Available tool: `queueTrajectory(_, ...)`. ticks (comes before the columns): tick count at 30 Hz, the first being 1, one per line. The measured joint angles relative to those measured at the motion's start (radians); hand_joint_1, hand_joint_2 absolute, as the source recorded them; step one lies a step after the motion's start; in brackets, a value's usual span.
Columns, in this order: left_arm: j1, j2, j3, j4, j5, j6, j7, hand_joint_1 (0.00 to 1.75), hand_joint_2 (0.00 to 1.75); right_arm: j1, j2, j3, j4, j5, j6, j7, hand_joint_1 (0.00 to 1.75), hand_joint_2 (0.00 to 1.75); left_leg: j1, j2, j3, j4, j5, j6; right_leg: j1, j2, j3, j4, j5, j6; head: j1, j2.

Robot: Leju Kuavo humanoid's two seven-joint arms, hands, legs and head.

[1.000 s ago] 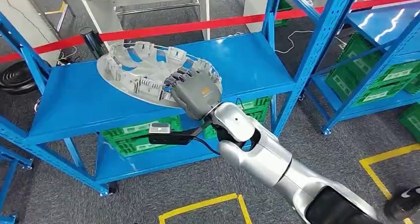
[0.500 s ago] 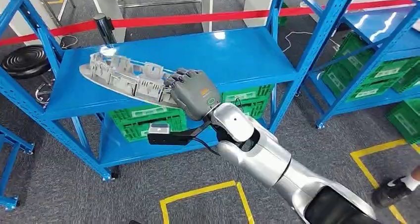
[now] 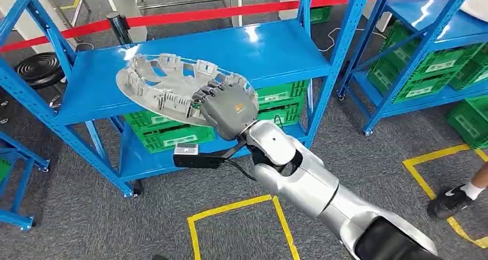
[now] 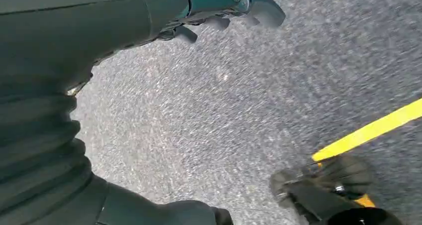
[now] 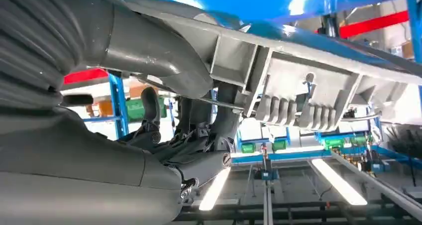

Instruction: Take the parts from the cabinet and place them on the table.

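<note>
Blue shelving (image 3: 270, 53) stands on grey carpet marked with yellow tape, green crates (image 3: 167, 133) stacked on its lower level. Held out over the shelf's front edge is a grey wheel cover (image 3: 167, 84), tilted, gripped at its near rim by the right hand (image 3: 227, 107); the right wrist view shows fingers (image 5: 219, 120) clamped on that rim. At the left wrist, the left hand (image 4: 219, 8) hangs over the floor with nothing in it, fingers seemingly curled. By my reading the pick is done, while the carry to the table and the set-down remain.
</note>
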Motion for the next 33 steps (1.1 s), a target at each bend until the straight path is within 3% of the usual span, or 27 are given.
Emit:
queueTrajectory(2,-0.001,0.003,0.000,0.000,0.003,0.000,0.002,0.00,1.75,0.000,0.000,0.000,0.000,0.003,0.001,0.003,1.75,1.75,0.004,0.000,0.073,-0.069,0.076,-0.005,-0.005,0.000,-0.036,0.008,0.021,0.008,0.000,0.000)
queueTrajectory(3,-0.002,0.005,0.000,0.000,0.011,0.000,0.002,0.00,1.75,0.000,0.000,0.000,0.000,0.005,0.003,0.005,1.75,1.75,0.006,0.000,0.138,-0.150,0.085,-0.008,-0.007,0.000,-0.051,0.015,0.030,0.014,0.000,0.000)
queueTrajectory(4,-0.006,0.005,0.001,0.000,0.016,0.000,0.002,0.00,1.75,-0.003,0.000,0.000,0.000,0.005,0.007,0.005,1.75,1.75,0.007,-0.001,0.192,-0.238,0.033,-0.010,-0.006,0.000,-0.061,0.019,0.037,0.021,-0.001,0.000)
queueTrajectory(5,-0.007,0.006,0.001,-0.001,0.022,0.002,0.000,0.00,1.75,-0.007,0.000,0.000,0.000,0.005,0.011,0.005,1.75,1.75,-0.002,-0.005,0.239,-0.311,0.002,0.006,-0.003,0.000,-0.066,0.025,0.045,0.027,0.002,0.000)
queueTrajectory(6,-0.007,0.006,0.001,0.000,0.024,0.002,-0.002,0.00,1.75,-0.011,0.002,0.000,0.001,0.002,0.014,0.002,1.75,1.75,-0.001,-0.005,0.217,-0.302,0.012,0.017,-0.003,-0.001,-0.067,0.022,0.059,0.032,0.002,0.000)
queueTrajectory(7,-0.007,0.008,0.002,0.000,0.030,0.003,-0.002,0.00,1.75,-0.015,0.003,0.000,0.003,-0.002,0.016,0.001,1.75,1.75,-0.003,-0.006,0.214,-0.297,0.016,0.024,-0.005,0.000,-0.070,0.016,0.070,0.036,0.000,0.000)
queueTrajectory(9,-0.001,0.010,0.005,0.000,0.048,0.005,-0.007,0.00,1.75,-0.021,0.005,0.000,0.009,-0.008,0.020,0.002,1.75,1.75,0.001,0.000,0.203,-0.304,0.036,0.050,-0.008,0.000,-0.080,0.016,0.076,0.050,0.001,0.000)
queueTrajectory(10,-0.001,0.012,0.010,0.000,0.058,0.006,-0.011,0.00,1.75,-0.023,0.005,0.000,0.010,-0.010,0.024,0.003,1.75,1.75,-0.001,0.002,0.193,-0.302,0.048,0.058,-0.009,0.002,-0.089,0.043,0.024,0.054,0.003,0.000)
queueTrajectory(12,0.001,0.014,0.021,-0.001,0.069,0.006,-0.019,0.00,1.75,-0.026,0.005,0.000,0.012,-0.013,0.027,0.003,1.75,1.75,-0.001,0.001,0.163,-0.301,0.073,0.066,-0.010,0.003,-0.123,0.179,-0.109,0.059,0.002,0.000)
queueTrajectory(13,0.004,0.015,0.025,-0.001,0.075,0.007,-0.021,0.00,1.75,-0.026,0.005,0.000,0.015,-0.014,0.027,0.003,1.75,1.75,-0.002,0.001,0.147,-0.300,0.085,0.068,-0.009,0.003,-0.137,0.255,-0.151,0.060,0.002,0.000)
queueTrajectory(14,0.007,0.016,0.029,0.000,0.078,0.008,-0.022,0.00,1.75,-0.025,0.005,0.001,0.018,-0.014,0.027,0.003,1.75,1.75,-0.004,0.001,0.131,-0.298,0.097,0.068,-0.009,0.003,-0.144,0.314,-0.163,0.060,0.002,0.000)
queueTrajectory(16,0.013,0.018,0.035,-0.001,0.082,0.008,-0.023,0.00,1.75,-0.025,0.006,0.002,0.025,-0.014,0.029,0.003,1.75,1.75,-0.007,0.002,0.095,-0.294,0.122,0.067,-0.006,0.004,-0.110,0.329,-0.105,0.051,0.002,0.000)
queueTrajectory(17,0.015,0.019,0.035,-0.001,0.082,0.008,-0.023,0.00,1.75,-0.026,0.008,0.002,0.028,-0.014,0.029,0.004,1.75,1.75,-0.009,0.002,0.079,-0.293,0.134,0.066,-0.003,0.005,-0.065,0.282,-0.068,0.044,0.002,0.000)
queueTrajectory(18,0.016,0.020,0.036,0.000,0.082,0.008,-0.023,0.00,1.75,-0.027,0.009,0.002,0.029,-0.014,0.029,0.005,1.75,1.75,-0.010,0.001,0.065,-0.293,0.146,0.064,0.002,0.005,-0.003,0.206,-0.051,0.033,0.002,0.000)
queueTrajectory(19,0.016,0.019,0.040,0.000,0.083,0.008,-0.023,0.00,1.75,-0.030,0.011,0.002,0.029,-0.014,0.029,0.006,1.75,1.75,-0.009,0.001,0.058,-0.291,0.156,0.062,0.008,0.006,0.066,0.117,-0.074,0.020,0.002,0.000)
queueTrajectory(20,0.016,0.019,0.043,-0.001,0.084,0.009,-0.023,0.00,1.75,-0.034,0.016,0.003,0.029,-0.013,0.030,0.006,1.75,1.75,-0.015,0.000,0.051,-0.291,0.164,0.056,0.013,0.005,0.120,0.022,-0.118,0.013,0.002,0.000)
queueTrajectory(21,0.018,0.019,0.045,-0.001,0.084,0.009,-0.024,0.00,1.75,-0.037,0.016,0.003,0.029,-0.013,0.030,0.008,1.75,1.75,-0.011,0.002,0.051,-0.298,0.177,0.049,0.015,0.005,0.131,0.004,-0.123,0.022,0.001,0.000)
queueTrajectory(23,0.018,0.021,0.048,0.000,0.084,0.009,-0.026,0.00,1.75,-0.043,0.019,0.003,0.032,-0.013,0.030,0.008,1.75,1.75,-0.007,0.002,0.048,-0.309,0.201,0.037,0.019,0.006,0.114,0.001,-0.107,0.016,0.006,0.000)
queueTrajectory(24,0.021,0.024,0.050,0.000,0.084,0.009,-0.025,0.00,1.75,-0.043,0.020,0.003,0.035,-0.013,0.030,0.008,1.75,1.75,-0.014,-0.002,0.042,-0.311,0.209,0.028,0.009,0.004,0.104,-0.008,-0.088,0.008,0.004,0.000)
queueTrajectory(25,0.022,0.026,0.051,0.000,0.084,0.009,-0.026,0.00,1.75,-0.044,0.022,0.003,0.038,-0.013,0.031,0.008,1.75,1.75,-0.008,-0.003,0.032,-0.296,0.174,0.025,0.007,-0.003,0.098,-0.008,-0.076,0.002,0.006,0.000)
queueTrajectory(26,0.023,0.026,0.051,0.001,0.084,0.009,-0.025,0.00,1.75,-0.045,0.025,0.003,0.039,-0.013,0.031,0.009,1.75,1.75,-0.008,-0.002,0.017,-0.251,0.110,0.021,0.005,-0.003,0.083,-0.008,-0.064,-0.008,0.004,0.000)
queueTrajectory(28,0.023,0.026,0.051,0.001,0.084,0.009,-0.025,0.00,1.75,-0.045,0.027,0.003,0.040,-0.013,0.032,0.009,1.75,1.75,-0.004,-0.002,-0.015,-0.100,-0.005,0.010,0.005,-0.003,0.050,-0.005,-0.038,-0.009,0.003,0.000)
queueTrajectory(29,0.022,0.027,0.051,0.001,0.085,0.009,-0.025,0.00,1.75,-0.045,0.027,0.004,0.043,-0.013,0.032,0.009,1.75,1.75,-0.003,-0.001,-0.025,-0.035,-0.028,0.006,0.005,-0.003,0.034,-0.003,-0.027,-0.008,0.002,0.000)
queueTrajectory(30,0.023,0.028,0.052,0.001,0.085,0.009,-0.023,0.00,1.75,-0.044,0.027,0.004,0.045,-0.013,0.032,0.009,1.75,1.75,-0.002,-0.001,-0.022,0.008,-0.018,0.001,0.005,-0.003,0.015,0.000,-0.013,-0.006,0.002,0.000)
queueTrajectory(31,0.023,0.028,0.052,0.001,0.086,0.009,-0.022,0.00,1.75,-0.044,0.027,0.004,0.046,-0.013,0.032,0.009,1.75,1.75,-0.001,-0.001,-0.007,0.010,0.009,-0.001,0.004,-0.004,0.000,0.001,-0.004,-0.004,0.002,0.000)
queueTrajectory(32,0.024,0.029,0.052,0.001,0.087,0.009,-0.022,0.00,1.75,-0.044,0.027,0.004,0.048,-0.013,0.032,0.009,1.75,1.75,0.002,-0.001,0.036,-0.028,0.058,-0.003,0.001,-0.004,-0.022,0.006,0.011,0.000,0.002,0.000)
queueTrajectory(33,0.023,0.031,0.052,0.001,0.087,0.011,-0.023,0.00,1.75,-0.044,0.027,0.005,0.050,-0.013,0.034,0.009,1.75,1.75,0.004,-0.001,0.091,-0.094,0.086,-0.004,-0.001,-0.004,-0.039,0.011,0.022,0.005,0.002,0.000)
